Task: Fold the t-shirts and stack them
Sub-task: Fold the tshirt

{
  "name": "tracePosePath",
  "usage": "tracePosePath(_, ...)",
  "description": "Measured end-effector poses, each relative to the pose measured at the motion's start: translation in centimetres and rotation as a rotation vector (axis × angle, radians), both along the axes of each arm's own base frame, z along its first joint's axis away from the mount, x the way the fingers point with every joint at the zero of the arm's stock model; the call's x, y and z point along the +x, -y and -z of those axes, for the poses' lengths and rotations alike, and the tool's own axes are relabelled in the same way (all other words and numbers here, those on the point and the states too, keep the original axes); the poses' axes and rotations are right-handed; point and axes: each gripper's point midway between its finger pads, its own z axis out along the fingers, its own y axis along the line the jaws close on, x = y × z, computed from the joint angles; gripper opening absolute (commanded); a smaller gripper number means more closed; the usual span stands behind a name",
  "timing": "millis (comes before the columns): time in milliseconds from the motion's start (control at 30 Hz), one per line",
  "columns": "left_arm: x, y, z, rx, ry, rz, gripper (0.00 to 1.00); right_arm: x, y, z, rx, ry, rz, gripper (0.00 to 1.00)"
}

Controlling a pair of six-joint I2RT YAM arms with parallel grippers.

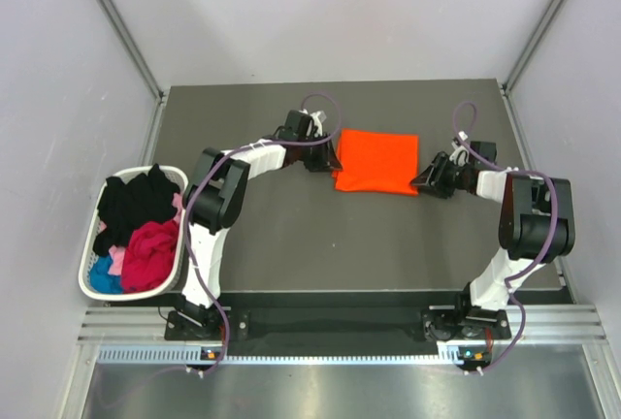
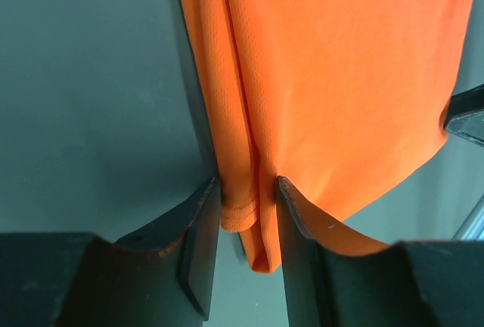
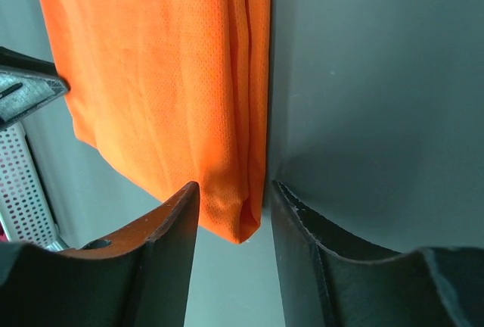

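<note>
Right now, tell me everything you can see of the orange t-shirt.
The orange t-shirt is folded into a flat rectangle of fine-mesh bright orange cloth, lying on the dark table between the arms. The left gripper straddles one layered edge closely; whether it pinches is unclear. The right gripper stands open around a corner on the opposite side, with a gap beside the cloth.

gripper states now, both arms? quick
Left gripper: straddles edge of the orange t-shirt, cloth touching both fingers; grip cannot be told.
Right gripper: open around the shirt's opposite edge.
</note>
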Motion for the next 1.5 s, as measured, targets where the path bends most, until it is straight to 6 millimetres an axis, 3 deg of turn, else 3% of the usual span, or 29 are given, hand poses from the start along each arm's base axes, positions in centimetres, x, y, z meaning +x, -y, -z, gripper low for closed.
tracePosePath(267, -1.0, 0.6, 0.2, 0.038, 0.01, 0.005, 0.39, 0.0, -0.3, 0.1, 0.002, 0.012, -0.005, 0.42)
tracePosePath(400, -1.4, 1.1, 0.2, 0.036, 0.006, 0.014, 0.29, 0.0, -0.3, 0.1, 0.003, 0.009, -0.003, 0.4)
tracePosePath(433, -1.5, 1.1, 0.2, 0.036, 0.004, 0.015, 0.2, 0.0, -0.3, 0.1, 0.003, 0.01, -0.002, 0.4)
tracePosePath(533, -1.7, 1.2, 0.3, 0.033, -0.007, 0.011, 0.14, -0.1, -0.3, 0.2, 0.003, 0.009, -0.001, 0.37)
tracePosePath(600, -1.7, 1.2, 0.3, 0.032, -0.01, 0.009, 0.16, -0.2, -0.3, 0.3, 0.003, 0.008, 0.001, 0.37)
tracePosePath(633, -1.7, 1.2, 0.3, 0.031, -0.012, 0.007, 0.21, -0.2, -0.3, 0.3, 0.004, 0.008, 0.0, 0.37)
tracePosePath(667, -1.7, 1.2, 0.3, 0.03, -0.013, 0.006, 0.31, -0.2, -0.3, 0.3, 0.003, 0.009, 0.0, 0.37)
tracePosePath(900, -1.5, 1.2, 0.1, 0.029, -0.02, -0.006, 0.46, -0.3, -0.2, 0.2, -0.001, 0.006, 0.002, 0.4)
tracePosePath(1033, -0.9, 1.0, -0.4, 0.028, -0.017, -0.014, 0.47, -0.6, -0.1, 0.1, -0.018, -0.006, 0.005, 0.41)
tracePosePath(1233, 1.8, 1.3, -0.5, 0.011, 0.011, -0.031, 0.46, -1.2, 0.2, 0.1, -0.038, -0.022, 0.005, 0.41)
tracePosePath(1500, 2.6, 1.8, -0.1, -0.014, 0.001, -0.028, 0.41, -1.7, 0.4, -0.5, -0.058, -0.026, 0.009, 0.42)
